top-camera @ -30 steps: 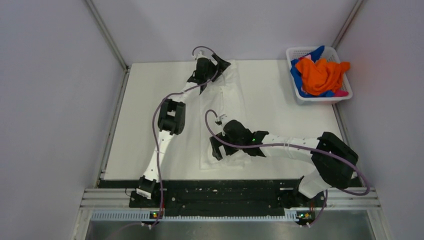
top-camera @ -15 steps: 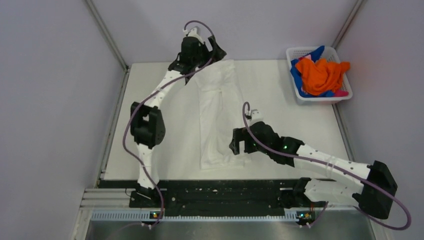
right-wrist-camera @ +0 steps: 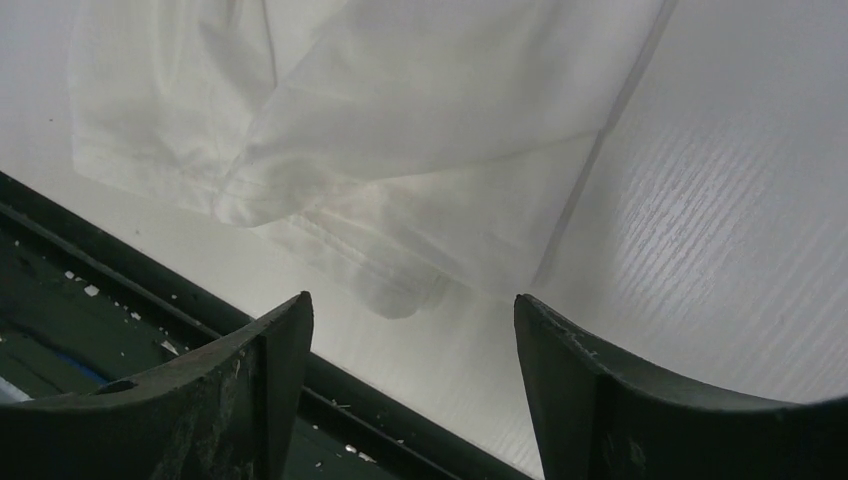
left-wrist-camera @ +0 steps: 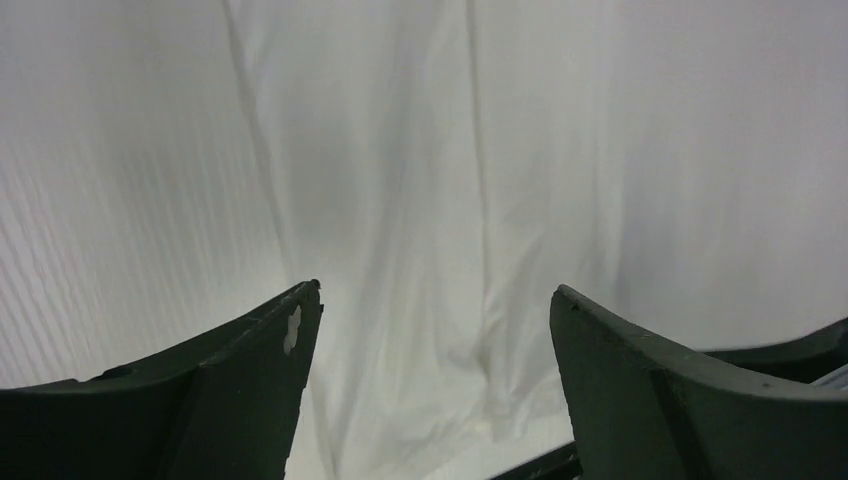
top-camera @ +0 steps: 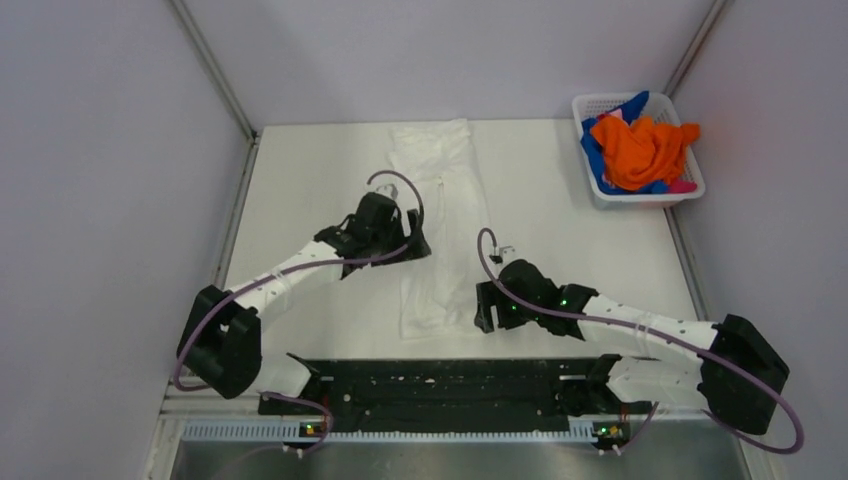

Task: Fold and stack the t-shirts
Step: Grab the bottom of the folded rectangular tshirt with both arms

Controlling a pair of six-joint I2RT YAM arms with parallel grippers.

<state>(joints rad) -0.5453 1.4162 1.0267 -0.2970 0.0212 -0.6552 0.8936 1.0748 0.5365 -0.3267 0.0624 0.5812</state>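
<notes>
A white t-shirt (top-camera: 440, 200), folded into a long narrow strip, lies flat from the table's far edge to its near edge. My left gripper (top-camera: 412, 246) hovers over the strip's left edge near its middle. It is open, with only white cloth (left-wrist-camera: 400, 150) below the jaws. My right gripper (top-camera: 483, 306) is open too, just right of the strip's near end. In the right wrist view the shirt's hem corner (right-wrist-camera: 400, 100) lies ahead of the empty jaws. Orange (top-camera: 640, 150), blue (top-camera: 592, 155) and pink (top-camera: 683, 186) t-shirts are bunched in the basket.
The white lattice basket (top-camera: 590, 103) stands at the table's far right corner. A black rail (top-camera: 450, 380) runs along the near edge, also in the right wrist view (right-wrist-camera: 100, 300) just below the fingers. Grey walls enclose the table on three sides.
My left arm has swung back from the shirt's far end to its middle. My right gripper has shifted slightly toward the near edge. Both jaws have narrowed a little.
</notes>
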